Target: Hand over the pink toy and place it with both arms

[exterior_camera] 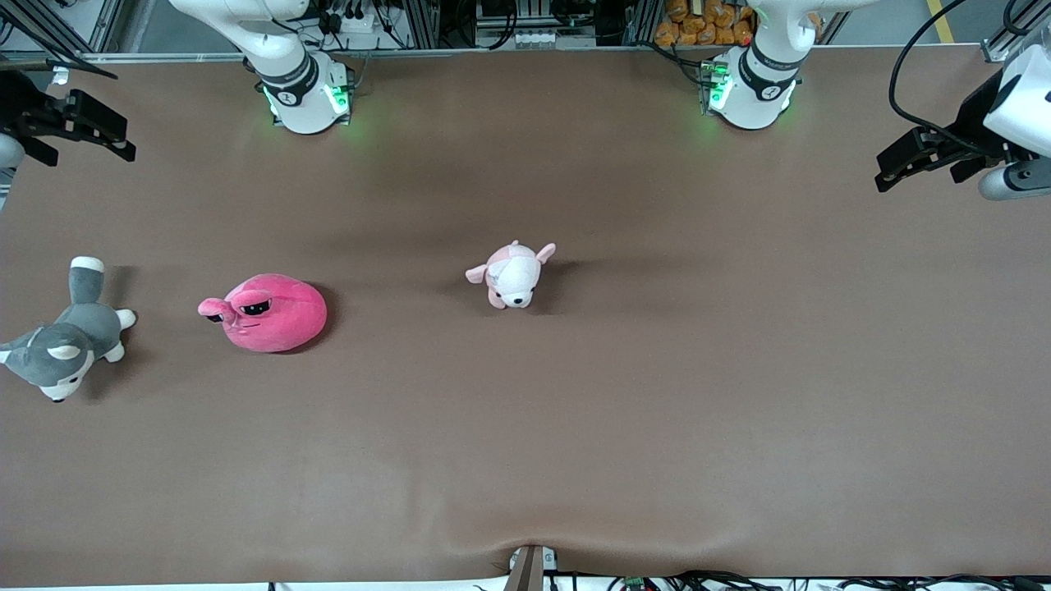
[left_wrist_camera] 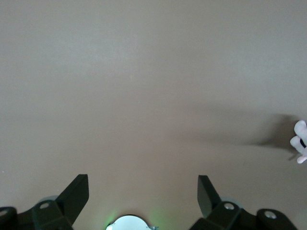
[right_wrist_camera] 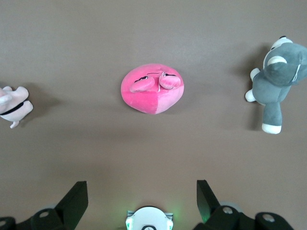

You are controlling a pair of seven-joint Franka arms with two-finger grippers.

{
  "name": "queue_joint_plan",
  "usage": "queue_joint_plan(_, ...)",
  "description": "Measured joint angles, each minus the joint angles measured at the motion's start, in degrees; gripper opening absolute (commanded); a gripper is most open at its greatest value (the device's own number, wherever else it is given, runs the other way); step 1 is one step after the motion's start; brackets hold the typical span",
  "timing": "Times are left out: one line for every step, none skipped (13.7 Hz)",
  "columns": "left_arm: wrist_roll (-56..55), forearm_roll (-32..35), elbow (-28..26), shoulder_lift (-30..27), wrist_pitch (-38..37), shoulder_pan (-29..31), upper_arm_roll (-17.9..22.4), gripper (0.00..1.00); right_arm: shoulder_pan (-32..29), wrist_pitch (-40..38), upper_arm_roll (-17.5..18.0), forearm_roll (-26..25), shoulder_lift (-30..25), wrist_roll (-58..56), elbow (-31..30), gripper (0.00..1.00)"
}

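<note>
The pink toy (exterior_camera: pixel 267 313), a round hot-pink plush with droopy black eyes, lies on the brown table toward the right arm's end. It also shows in the right wrist view (right_wrist_camera: pixel 152 93). My right gripper (exterior_camera: pixel 123 138) hangs open and empty in the air over the right arm's end of the table, apart from the toy. In its wrist view (right_wrist_camera: pixel 142 189) the jaws stand wide apart with nothing between them. My left gripper (exterior_camera: pixel 885 171) hangs open and empty over the left arm's end of the table. Its wrist view (left_wrist_camera: pixel 143 184) shows only bare table between the jaws.
A grey-and-white husky plush (exterior_camera: pixel 66 336) lies beside the pink toy, at the right arm's end. A pale pink-and-white puppy plush (exterior_camera: pixel 511 275) lies near the table's middle; its edge shows in the left wrist view (left_wrist_camera: pixel 301 141). Both arm bases stand along the table's back edge.
</note>
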Motion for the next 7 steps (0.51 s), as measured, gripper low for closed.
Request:
queue_joint_plan(1.63,0.0,-0.01,0.0,-0.08,0.07,0.08,1.0,-0.21,0.16,-0.31,-0.04,-0.18,-3.28,-0.1,1.0)
queue_joint_plan(2.85,0.0,0.01,0.0,-0.07,0.19,0.15,1.0,-0.51,0.45,-0.56,-0.04,-0.22,-5.26,-0.03,1.0)
queue_joint_plan(3.43,0.0,0.08,0.0,-0.07,0.28,0.22,1.0,-0.88,0.74,-0.72,-0.04,-0.2,-6.07,0.2,1.0)
queue_joint_plan(3.71,0.0,0.15,0.0,-0.07,0.3,0.23,1.0,-1.3,0.83,-0.76,-0.03,-0.11,-6.67,0.61,1.0)
queue_joint_plan(4.26,0.0,0.2,0.0,-0.07,0.3,0.23,1.0,-1.57,0.82,-0.79,-0.02,0.06,-6.89,1.25,1.0)
queue_joint_plan(5.23,0.0,0.22,0.0,-0.07,0.3,0.23,1.0,-1.64,0.76,-0.8,-0.01,0.2,-6.97,1.83,1.0)
queue_joint_plan(6.48,0.0,0.22,0.0,-0.07,0.32,0.24,1.0,-1.62,0.71,-0.74,0.0,0.28,-7.0,2.18,1.0)
